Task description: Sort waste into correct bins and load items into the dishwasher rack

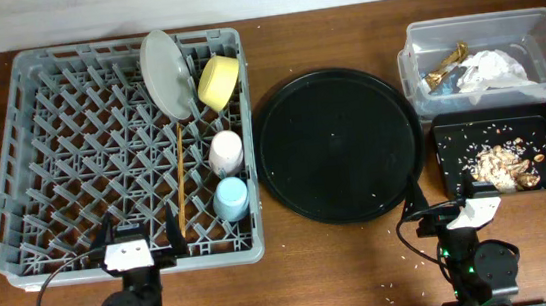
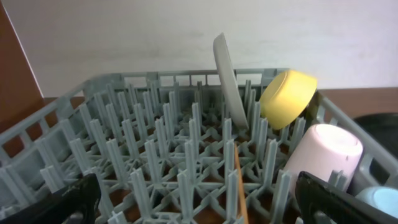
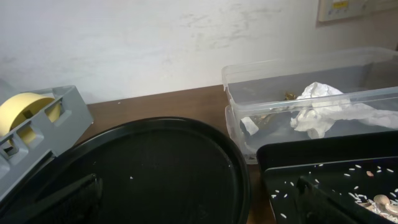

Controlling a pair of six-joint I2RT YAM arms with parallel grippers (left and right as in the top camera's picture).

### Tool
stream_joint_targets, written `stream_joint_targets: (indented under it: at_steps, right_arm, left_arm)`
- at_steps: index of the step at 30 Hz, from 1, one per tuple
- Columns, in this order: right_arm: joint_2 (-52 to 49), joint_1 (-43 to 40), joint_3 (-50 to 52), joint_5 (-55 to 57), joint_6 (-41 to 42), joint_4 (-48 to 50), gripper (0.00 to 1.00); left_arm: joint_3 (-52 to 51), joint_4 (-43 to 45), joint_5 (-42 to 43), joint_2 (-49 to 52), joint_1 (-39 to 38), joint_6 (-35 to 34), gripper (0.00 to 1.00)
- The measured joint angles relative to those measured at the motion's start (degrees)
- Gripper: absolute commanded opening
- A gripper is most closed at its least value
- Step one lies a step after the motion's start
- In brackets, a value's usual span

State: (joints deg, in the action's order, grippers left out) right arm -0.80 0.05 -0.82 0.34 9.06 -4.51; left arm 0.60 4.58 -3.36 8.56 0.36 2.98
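Note:
The grey dishwasher rack (image 1: 53,164) holds the pale grey plate (image 1: 164,73) on edge, the yellow bowl (image 1: 218,82), the pink cup (image 1: 226,152), the light-blue cup (image 1: 231,198) and the chopsticks (image 1: 181,177). They also show in the left wrist view: plate (image 2: 227,78), bowl (image 2: 287,98), pink cup (image 2: 323,152). The clear tub (image 1: 482,28) holds white napkins (image 1: 491,70) and wrappers (image 1: 445,64). The black tray (image 1: 456,176) holds food scraps (image 1: 505,164). My left gripper (image 1: 134,249) is open and empty at the rack's near edge. My right gripper (image 1: 449,206) is open and empty near the black tray.
The large round black tray (image 1: 339,145) lies between the rack and the bins, with a few rice grains on it. Rice grains also dot the brown table (image 1: 365,275). The rack's corner with the yellow bowl (image 3: 25,112) shows in the right wrist view.

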Motion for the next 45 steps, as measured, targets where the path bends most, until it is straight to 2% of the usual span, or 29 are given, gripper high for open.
stream_joint_targets:
  at_steps: [4, 7, 45]
  right_arm:
    - [0.0, 0.0, 0.0, 0.0, 0.0, 0.0, 0.98]
    - [0.0, 0.0, 0.0, 0.0, 0.0, 0.0, 0.99]
    - [0.0, 0.0, 0.0, 0.0, 0.0, 0.0, 0.99]
  left_arm:
    - [0.0, -8.9, 0.0, -5.3, 0.1, 2.6, 1.00]
    - [0.0, -8.9, 0.2, -7.7, 0.2, 3.3, 1.00]
    - [0.0, -8.9, 0.2, -7.7, 0.2, 3.5, 1.00]
